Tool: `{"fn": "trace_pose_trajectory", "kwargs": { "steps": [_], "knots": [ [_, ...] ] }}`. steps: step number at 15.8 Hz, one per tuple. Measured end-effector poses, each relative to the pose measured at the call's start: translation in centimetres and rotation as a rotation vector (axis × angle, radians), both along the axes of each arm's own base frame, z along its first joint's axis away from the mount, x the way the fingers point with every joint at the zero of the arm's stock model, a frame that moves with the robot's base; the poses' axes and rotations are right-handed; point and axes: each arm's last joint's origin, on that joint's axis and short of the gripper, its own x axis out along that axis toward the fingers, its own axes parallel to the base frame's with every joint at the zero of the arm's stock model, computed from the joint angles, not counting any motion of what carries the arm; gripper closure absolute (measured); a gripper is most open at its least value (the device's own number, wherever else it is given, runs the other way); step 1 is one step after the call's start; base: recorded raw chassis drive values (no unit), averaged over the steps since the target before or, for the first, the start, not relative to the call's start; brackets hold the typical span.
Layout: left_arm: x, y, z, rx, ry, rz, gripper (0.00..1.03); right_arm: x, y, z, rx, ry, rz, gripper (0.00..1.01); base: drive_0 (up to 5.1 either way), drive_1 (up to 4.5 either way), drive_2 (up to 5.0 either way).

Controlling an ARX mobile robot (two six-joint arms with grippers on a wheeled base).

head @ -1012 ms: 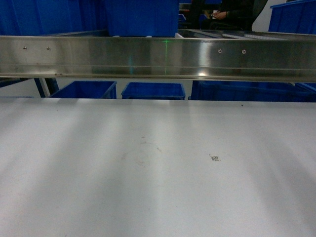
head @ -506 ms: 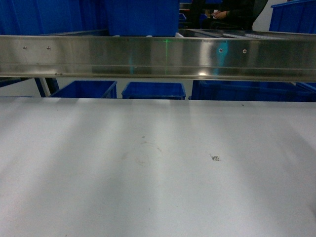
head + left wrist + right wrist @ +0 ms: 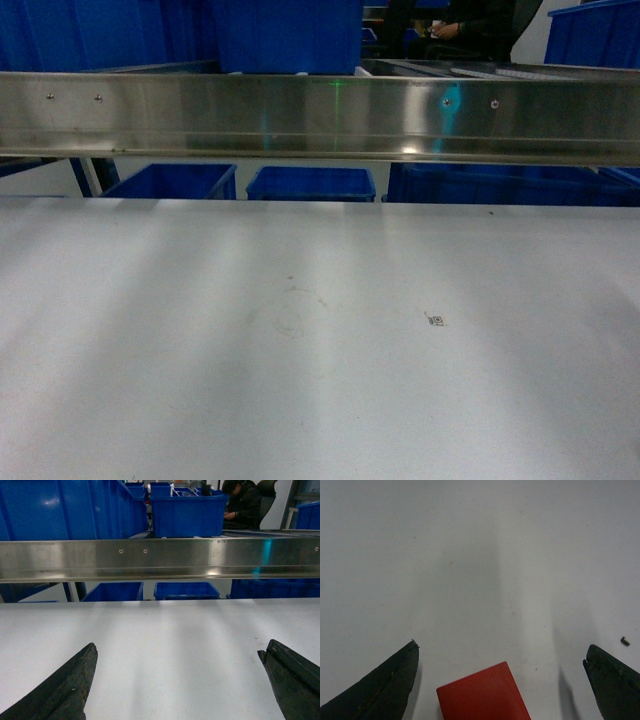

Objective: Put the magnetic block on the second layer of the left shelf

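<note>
The magnetic block (image 3: pixel 482 694), a plain red cube, lies on the white table (image 3: pixel 470 555) at the bottom of the right wrist view. My right gripper (image 3: pixel 500 652) is open, its dark fingertips (image 3: pixel 395 680) standing wide on either side of the block without touching it. My left gripper (image 3: pixel 177 649) is open too, with nothing but bare table (image 3: pixel 170 630) between its tips. It faces a shiny stainless-steel rail (image 3: pixel 160 557) of a rack. The same rail (image 3: pixel 320 115) crosses the head view, where barely any of a gripper and none of the block shows. Whether this rail belongs to the left shelf I cannot tell.
Blue plastic bins stand above the rail (image 3: pixel 285 35) and below it behind the table (image 3: pixel 310 184). A person in dark clothes (image 3: pixel 242 502) sits at the far back. A small printed mark (image 3: pixel 435 320) sits on the table's right half.
A faint cyan glint has appeared on the right part of the rail in the head view. A dark gripper tip has almost left that view at the lower right edge.
</note>
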Motion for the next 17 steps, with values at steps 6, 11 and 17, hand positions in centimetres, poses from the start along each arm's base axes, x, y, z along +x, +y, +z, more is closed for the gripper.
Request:
{"fn": "trace_pose_trajectory", "kwargs": {
  "steps": [6, 11, 17],
  "knots": [
    [0.0, 0.0, 0.0, 0.0, 0.0, 0.0, 0.05, -0.8, 0.2, -1.9, 0.006, 0.041, 0.002, 0.34, 0.0, 0.0, 0.0],
    [0.0, 0.0, 0.0, 0.0, 0.0, 0.0, 0.05, -0.7, 0.2, -2.3, -0.009, 0.013, 0.005, 0.68, 0.0, 0.0, 0.0],
    [0.0, 0.0, 0.0, 0.0, 0.0, 0.0, 0.05, -3.0, 0.7, 1.8, -0.051, -0.116, -0.016, 0.68, 0.0, 0.0, 0.0]
  ]
}}
